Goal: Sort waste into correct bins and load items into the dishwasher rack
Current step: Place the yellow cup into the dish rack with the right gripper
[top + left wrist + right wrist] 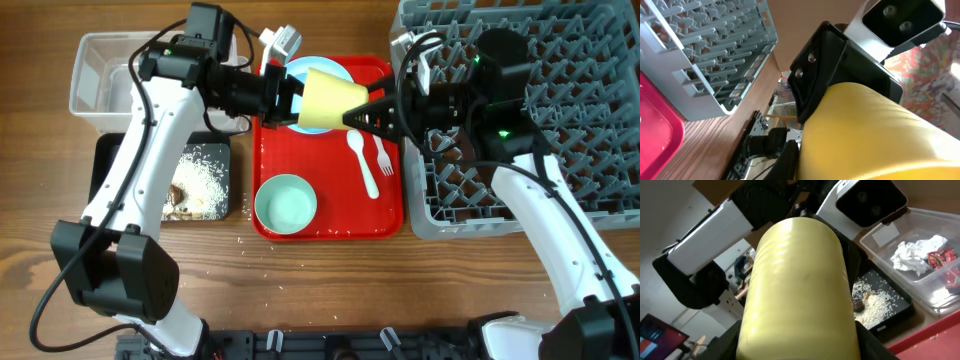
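Note:
The small yellow cup (330, 100) lies on its side in the air above the red serving tray (330, 222), held from both ends. My left gripper (287, 100) is shut on its wide end. My right gripper (365, 113) is shut on its narrow end. The cup fills the left wrist view (865, 135) and the right wrist view (797, 290). A pale blue plate (325, 68) lies under the cup. One pale blue bowl (286, 203), a white spoon (364, 162) and a white fork (384, 155) lie on the tray. The grey dishwasher rack (570, 110) is at the right. A second bowl is not in view.
The clear tub (98, 75) at the far left holds the white napkin (915, 255) and red wrapper (941, 256). The black tray (105, 160) in front of it holds rice and brown scraps (205, 182). A few rice grains (242, 238) lie on the table.

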Tool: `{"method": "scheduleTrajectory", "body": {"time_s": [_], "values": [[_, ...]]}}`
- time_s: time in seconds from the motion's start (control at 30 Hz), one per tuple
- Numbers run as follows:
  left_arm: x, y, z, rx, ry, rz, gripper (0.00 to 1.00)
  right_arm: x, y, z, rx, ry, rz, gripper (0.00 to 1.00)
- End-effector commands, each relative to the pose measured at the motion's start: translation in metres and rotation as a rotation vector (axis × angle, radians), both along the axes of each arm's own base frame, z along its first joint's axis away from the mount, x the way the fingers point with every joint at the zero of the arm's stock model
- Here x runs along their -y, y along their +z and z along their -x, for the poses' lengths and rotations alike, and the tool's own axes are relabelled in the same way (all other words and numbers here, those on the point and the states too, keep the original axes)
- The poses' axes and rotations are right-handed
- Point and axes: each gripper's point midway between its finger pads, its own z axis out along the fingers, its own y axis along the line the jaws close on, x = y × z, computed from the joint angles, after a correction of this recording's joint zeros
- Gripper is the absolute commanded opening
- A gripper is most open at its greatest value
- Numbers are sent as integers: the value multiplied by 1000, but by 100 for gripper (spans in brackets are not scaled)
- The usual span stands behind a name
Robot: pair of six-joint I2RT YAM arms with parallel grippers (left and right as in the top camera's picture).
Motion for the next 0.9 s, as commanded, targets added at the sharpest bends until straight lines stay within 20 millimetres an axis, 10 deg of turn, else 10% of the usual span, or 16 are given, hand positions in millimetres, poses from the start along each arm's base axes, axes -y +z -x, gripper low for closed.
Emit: {"method": "scheduleTrajectory", "body": {"time_s": [0.0, 0.13, 0.37, 0.57, 0.87], "values": [[6, 5, 4, 12, -21, 14, 16, -9, 7, 8, 55, 51, -15, 43], [4, 3, 3, 16, -14, 3, 50, 18, 6, -13, 41, -38, -10, 41], [-12, -2, -14, 52, 48, -30, 55, 159, -86, -84, -282, -685, 278, 42], [-56, -94, -58, 211, 255, -679, 59, 215, -110, -11, -548, -1031, 836, 43], [-63, -126, -62, 298, 266, -965, 60, 209, -190, 27, -808, -934, 1280, 47]]}}
